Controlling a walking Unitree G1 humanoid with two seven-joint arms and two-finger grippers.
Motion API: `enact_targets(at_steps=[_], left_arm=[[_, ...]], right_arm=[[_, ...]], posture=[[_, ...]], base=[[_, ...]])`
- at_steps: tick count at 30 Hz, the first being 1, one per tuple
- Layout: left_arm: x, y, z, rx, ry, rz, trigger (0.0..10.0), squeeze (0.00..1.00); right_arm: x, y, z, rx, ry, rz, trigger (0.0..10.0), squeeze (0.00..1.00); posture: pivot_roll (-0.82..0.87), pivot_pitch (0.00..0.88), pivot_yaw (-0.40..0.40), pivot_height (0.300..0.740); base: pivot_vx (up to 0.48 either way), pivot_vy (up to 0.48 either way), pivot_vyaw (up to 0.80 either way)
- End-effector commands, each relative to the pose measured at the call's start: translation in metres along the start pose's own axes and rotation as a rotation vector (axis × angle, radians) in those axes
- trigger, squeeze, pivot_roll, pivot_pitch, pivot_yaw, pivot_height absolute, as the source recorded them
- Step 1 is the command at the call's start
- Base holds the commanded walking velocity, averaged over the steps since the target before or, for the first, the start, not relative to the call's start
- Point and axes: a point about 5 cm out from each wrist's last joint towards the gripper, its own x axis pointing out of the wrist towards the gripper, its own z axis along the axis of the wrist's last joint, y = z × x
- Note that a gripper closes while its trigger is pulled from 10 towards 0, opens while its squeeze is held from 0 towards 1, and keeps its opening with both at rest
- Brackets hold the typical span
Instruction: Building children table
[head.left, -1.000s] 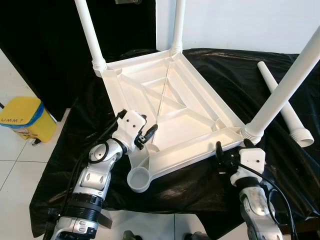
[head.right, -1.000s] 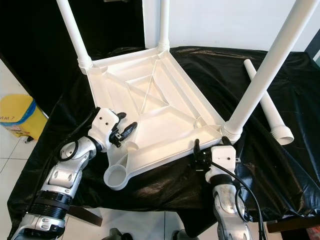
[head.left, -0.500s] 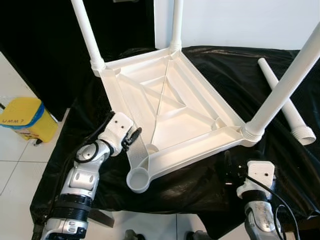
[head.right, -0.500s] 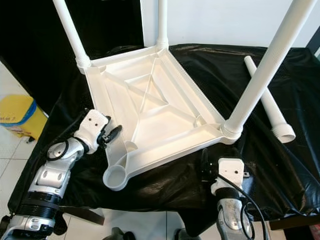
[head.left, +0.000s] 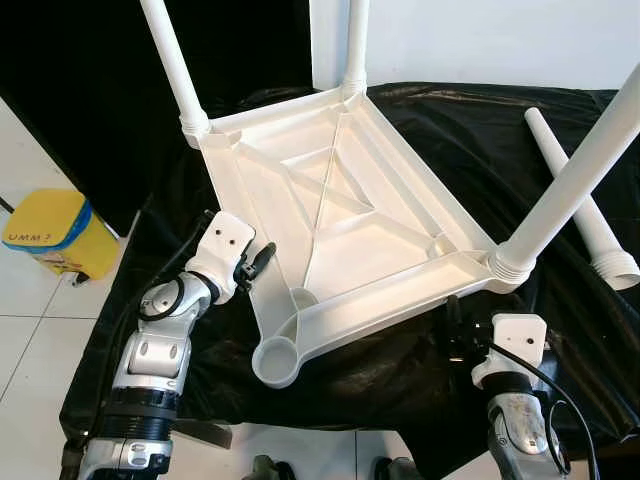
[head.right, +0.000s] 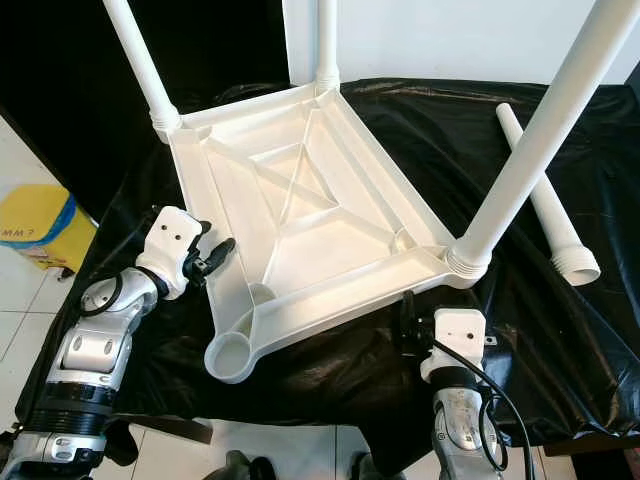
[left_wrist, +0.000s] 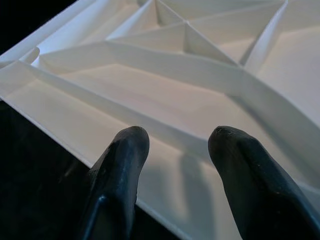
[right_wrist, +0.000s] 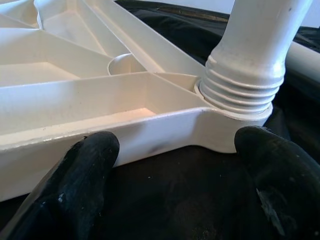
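Both hands are pulling back from the white tabletop (head.left: 340, 230) compared with a second ago: the left hand (head.left: 258, 262) is now sitting at the left middle of the frame, just off the tabletop's side rim with its fingers apart and holding nothing, and the right hand (head.left: 452, 330) is hanging at the lower right, just below the near rim, also spread and empty. The tabletop is lying upside down across the middle of the black-draped counter (head.left: 440, 130), three legs (head.left: 172, 62) already standing in their sockets, while the empty socket (head.left: 277, 360) is facing the lower centre. A fourth leg (head.left: 580, 205) is lying loose at the right edge. It looks like light, stiff, smooth plastic, so gripping it mid-shaft, with the threaded end free, seems the sensible hold.
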Motion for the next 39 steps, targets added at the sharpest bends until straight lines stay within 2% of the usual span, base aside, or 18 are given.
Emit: enact_targets(at_steps=[1, 7, 10, 17, 20, 23, 24, 26, 31, 39], left_arm=[[-0.004, 0.001, -0.008, 0.027, 0.047, 0.061, 10.0, 0.00], [-0.004, -0.014, -0.008, 0.087, 0.067, -0.015, 10.0, 0.00], [-0.006, -0.032, -0.010, 0.112, 0.072, -0.096, 10.0, 0.00], [-0.006, -0.046, -0.012, 0.127, 0.074, -0.168, 10.0, 0.00], [-0.008, -0.062, -0.012, 0.135, 0.074, -0.241, 10.0, 0.00], [-0.008, -0.067, -0.012, 0.135, 0.075, -0.265, 10.0, 0.00], [-0.009, -0.074, -0.013, 0.139, 0.078, -0.290, 10.0, 0.00], [-0.009, -0.074, -0.013, 0.139, 0.078, -0.290, 10.0, 0.00], [-0.014, -0.097, -0.015, 0.117, 0.085, -0.367, 10.0, 0.00], [-0.011, -0.106, -0.010, 0.104, 0.066, -0.412, 10.0, 0.00]], right_arm=[[-0.002, -0.001, -0.007, -0.004, 0.039, 0.001, 10.0, 0.00], [0.002, -0.004, -0.009, -0.007, 0.058, 0.004, 10.0, 0.00], [0.007, 0.001, -0.010, -0.002, 0.081, 0.046, 10.0, 0.00], [0.011, 0.009, -0.010, 0.022, 0.093, 0.082, 10.0, 0.00], [0.015, 0.017, -0.010, 0.041, 0.097, 0.115, 10.0, 0.00], [0.016, 0.019, -0.010, 0.044, 0.096, 0.124, 10.0, 0.00], [0.019, 0.021, -0.010, 0.046, 0.095, 0.132, 10.0, 0.00], [0.019, 0.021, -0.010, 0.046, 0.095, 0.132, 10.0, 0.00], [0.034, 0.016, -0.008, 0.033, 0.086, 0.131, 10.0, 0.00], [0.050, 0.015, -0.004, 0.034, 0.064, 0.109, 10.0, 0.00]], posture=[[-0.14, 0.131, 0.020, 0.740], [-0.15, 0.122, -0.006, 0.740], [-0.16, 0.113, -0.008, 0.740], [-0.16, 0.107, 0.001, 0.740], [-0.17, 0.105, 0.009, 0.740], [-0.17, 0.105, 0.011, 0.740], [-0.17, 0.105, 0.013, 0.740], [-0.17, 0.105, 0.013, 0.740], [-0.16, 0.108, 0.012, 0.740], [-0.15, 0.116, 0.029, 0.740]], base=[[0.000, 0.000, 0.00], [0.000, 0.000, 0.00], [0.000, 0.000, 0.00], [0.000, 0.000, 0.00], [0.000, 0.000, 0.00], [0.000, 0.000, 0.00], [0.000, 0.000, 0.00], [0.000, 0.000, 0.00], [0.000, 0.000, 0.00], [0.000, 0.000, 0.00]])
